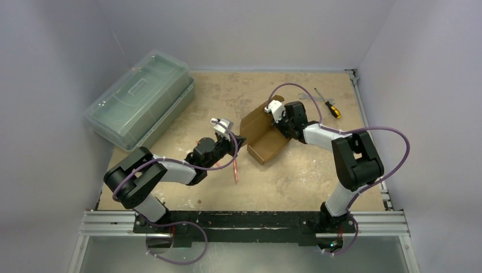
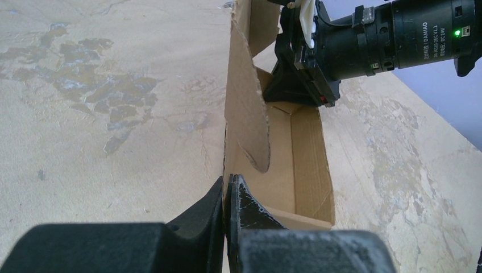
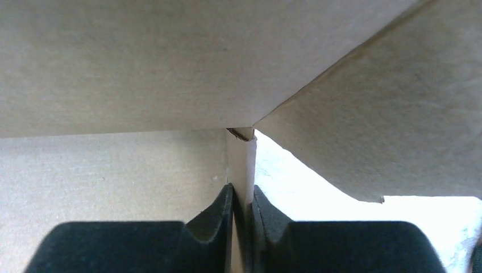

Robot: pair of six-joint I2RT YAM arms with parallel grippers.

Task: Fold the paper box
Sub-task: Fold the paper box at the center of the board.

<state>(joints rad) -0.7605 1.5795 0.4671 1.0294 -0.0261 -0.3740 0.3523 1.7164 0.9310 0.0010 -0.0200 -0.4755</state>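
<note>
Left claw (image 2: pixel 227 190) is clamping one wall of the paper box (image 2: pixel 307 159); right claw (image 3: pixel 242 196) is clamping another. Opposing pulls could tear it.

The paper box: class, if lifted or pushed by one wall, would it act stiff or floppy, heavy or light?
Probably light: the paper box is thin cardboard. Likely flexes at creases, since its flaps stand loose. Pinched by thin walls in the left gripper and right gripper, it may twist.

txt: DAMIAO, DC 24V | on: R arm motor (image 2: pixel 409 34) | other print: unreadable
</note>
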